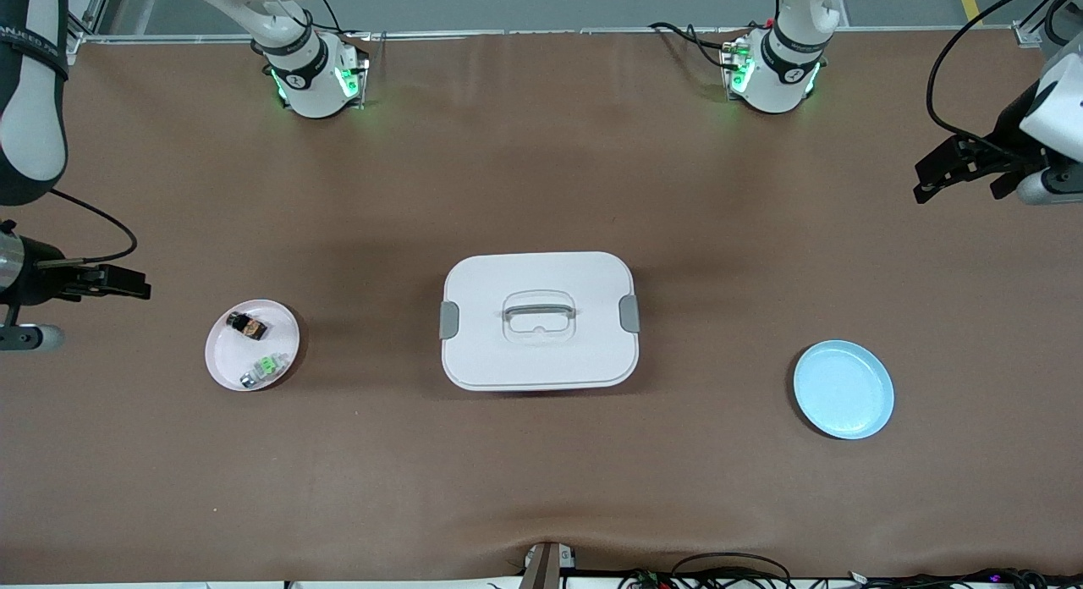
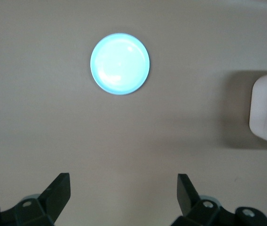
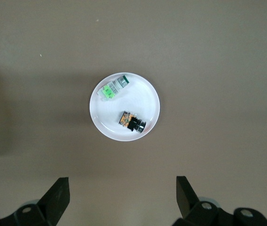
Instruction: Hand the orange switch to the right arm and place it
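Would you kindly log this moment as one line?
orange switch: in pink plate | left gripper: open, idle | right gripper: open, idle

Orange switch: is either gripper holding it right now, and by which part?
Nothing is held. The orange switch lies on the pink plate; the right gripper and left gripper are both open and empty.

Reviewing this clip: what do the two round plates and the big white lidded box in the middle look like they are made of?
Small white round plate holding the two switches: probably glossy plastic, thin rim; ceramic not excluded. Pale blue round plate: likely smooth plastic or melamine, with a bright glare patch in the left wrist view. White rounded lidded box: matte moulded plastic, grey clips, grey handle.
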Robot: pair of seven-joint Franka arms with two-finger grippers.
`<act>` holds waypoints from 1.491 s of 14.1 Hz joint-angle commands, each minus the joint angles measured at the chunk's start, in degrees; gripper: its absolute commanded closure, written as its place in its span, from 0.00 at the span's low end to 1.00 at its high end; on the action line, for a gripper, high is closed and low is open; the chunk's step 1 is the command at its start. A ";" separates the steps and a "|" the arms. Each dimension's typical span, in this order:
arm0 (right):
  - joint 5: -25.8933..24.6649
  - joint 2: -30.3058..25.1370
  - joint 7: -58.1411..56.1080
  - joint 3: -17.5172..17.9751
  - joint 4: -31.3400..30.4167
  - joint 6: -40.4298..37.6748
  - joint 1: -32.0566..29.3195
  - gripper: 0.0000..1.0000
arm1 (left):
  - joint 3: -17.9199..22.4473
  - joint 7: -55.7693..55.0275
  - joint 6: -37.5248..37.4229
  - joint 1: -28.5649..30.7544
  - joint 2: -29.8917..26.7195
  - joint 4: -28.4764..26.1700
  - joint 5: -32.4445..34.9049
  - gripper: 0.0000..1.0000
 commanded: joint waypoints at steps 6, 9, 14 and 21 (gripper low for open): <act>2.96 -5.01 1.11 0.25 4.67 -8.52 0.32 0.00 | 0.25 0.14 -8.17 -0.53 8.82 11.45 -0.51 0.00; 3.05 -6.85 0.94 0.26 6.88 -11.69 0.41 0.00 | 0.25 -0.22 -7.73 -0.53 9.09 11.63 -0.33 0.00; 3.48 -11.26 0.68 0.08 6.36 -15.38 0.14 0.00 | 0.25 -0.22 -7.73 -0.09 9.00 11.81 -0.59 0.00; 4.45 -12.75 0.24 0.17 3.28 -17.06 1.80 0.00 | 0.25 -0.31 -7.73 -0.53 9.53 11.81 -0.59 0.00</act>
